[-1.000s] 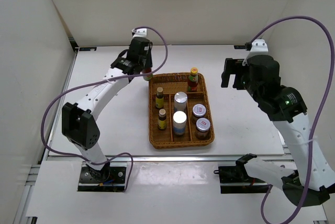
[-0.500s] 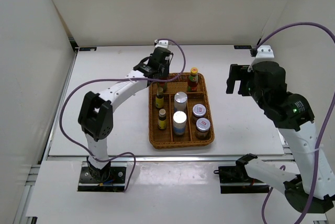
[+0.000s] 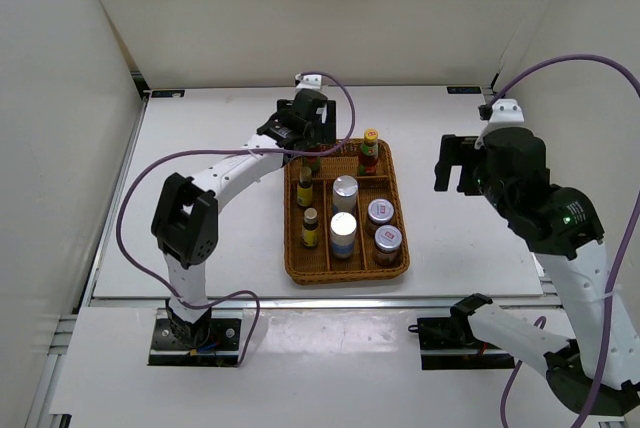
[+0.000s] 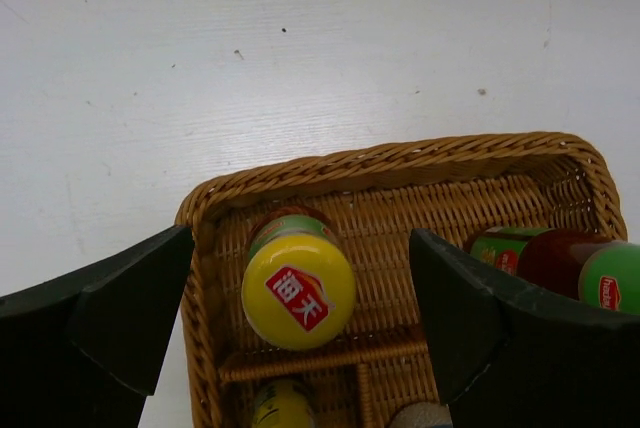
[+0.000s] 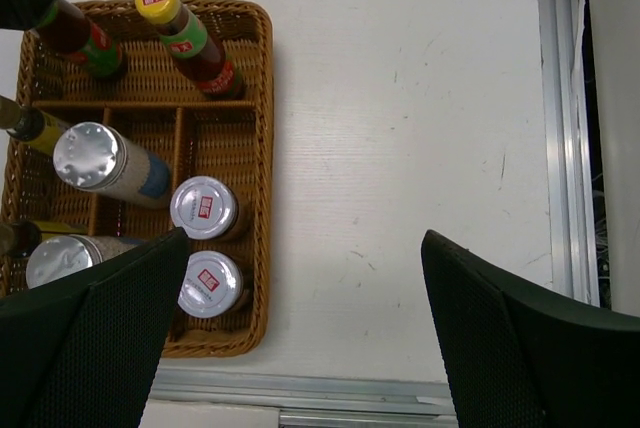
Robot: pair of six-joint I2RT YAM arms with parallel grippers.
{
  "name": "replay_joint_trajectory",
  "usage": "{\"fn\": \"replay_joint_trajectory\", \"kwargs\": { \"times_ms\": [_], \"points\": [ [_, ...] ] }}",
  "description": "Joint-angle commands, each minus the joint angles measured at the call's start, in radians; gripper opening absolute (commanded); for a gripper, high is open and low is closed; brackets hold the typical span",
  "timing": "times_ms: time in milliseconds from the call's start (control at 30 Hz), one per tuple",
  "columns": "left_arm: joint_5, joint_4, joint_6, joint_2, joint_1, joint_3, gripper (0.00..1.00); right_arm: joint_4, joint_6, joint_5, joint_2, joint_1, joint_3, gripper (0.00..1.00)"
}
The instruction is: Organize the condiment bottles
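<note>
The condiment bottles stand in a brown wicker tray [image 3: 346,277]. One yellow-capped sauce bottle [image 4: 298,291] is upright in the back-left compartment, between the open jaws of my left gripper [image 3: 310,140], which do not touch it. The second sauce bottle [image 3: 370,151] stands in the back-right part. Two tiny brown bottles [image 3: 304,188] [image 3: 310,228] fill the left column. Silver-lidded jars [image 3: 345,191] [image 3: 343,233] [image 3: 380,211] stand in the middle and right. My right gripper [image 3: 455,163] hangs open and empty over bare table right of the tray.
The tray's wicker rim [image 4: 350,163] and its inner dividers [image 5: 180,105] lie close round the bottles. A metal rail [image 5: 400,388] runs along the table's near edge. White walls enclose the table at the left, back and right.
My left gripper carried a sauce bottle from behind the tray's left corner into the back-left compartment, then opened and let it go. My right arm drifted slightly lower.
</note>
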Motion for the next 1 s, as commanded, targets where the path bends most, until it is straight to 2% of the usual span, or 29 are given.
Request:
{"fn": "replay_joint_trajectory", "kwargs": {
  "times_ms": [0, 100, 167, 300, 400, 433, 467, 533, 567, 667, 800, 833, 867, 967],
  "points": [
    [-0.051, -0.02, 0.022, -0.09, -0.007, 0.061, 1.0, -0.033, 0.025, -0.021, -0.007, -0.006, -0.013, 1.0],
    [-0.077, -0.097, 0.057, -0.142, -0.007, 0.136, 1.0, -0.074, 0.036, -0.033, 0.007, -0.006, -0.013, 1.0],
    [-0.104, -0.129, 0.078, -0.234, -0.007, 0.136, 1.0, -0.074, 0.062, -0.045, 0.007, -0.006, -0.022, 1.0],
    [-0.185, -0.14, 0.166, -0.446, -0.026, 0.038, 1.0, -0.062, 0.113, -0.097, -0.007, -0.006, -0.087, 1.0],
    [-0.195, -0.161, 0.201, -0.66, -0.026, -0.129, 1.0, -0.034, 0.154, -0.107, -0.034, -0.006, -0.145, 1.0],
    [-0.195, -0.162, 0.221, -0.722, -0.026, -0.24, 1.0, -0.034, 0.154, -0.107, -0.043, -0.006, -0.159, 1.0],
    [-0.195, -0.162, 0.221, -0.845, -0.026, -0.299, 1.0, -0.024, 0.165, -0.107, -0.044, -0.006, -0.171, 1.0],
    [-0.195, -0.162, 0.23, -0.969, -0.026, -0.472, 1.0, -0.013, 0.176, -0.094, -0.053, -0.006, -0.191, 1.0],
    [-0.186, -0.162, 0.24, -1.083, -0.026, -0.526, 1.0, -0.013, 0.176, -0.094, -0.053, -0.006, -0.206, 1.0],
    [-0.17, -0.206, 0.231, -1.242, -0.026, -0.693, 1.0, 0.018, 0.188, -0.105, -0.065, -0.006, -0.24, 1.0],
    [-0.218, -0.31, 0.192, -1.504, -0.026, -0.821, 1.0, 0.041, 0.188, -0.105, -0.094, -0.006, -0.28, 1.0],
    [-0.218, -0.31, 0.171, -1.546, -0.026, -0.835, 1.0, 0.041, 0.197, -0.114, -0.094, -0.006, -0.28, 1.0],
    [-0.136, -0.31, 0.227, -1.584, -0.026, -0.846, 1.0, 0.041, 0.197, -0.114, -0.094, -0.006, -0.294, 1.0],
    [-0.194, -0.235, 0.227, -1.696, -0.026, -0.895, 1.0, 0.059, 0.182, -0.123, -0.12, -0.006, -0.341, 1.0]
  ]
}}
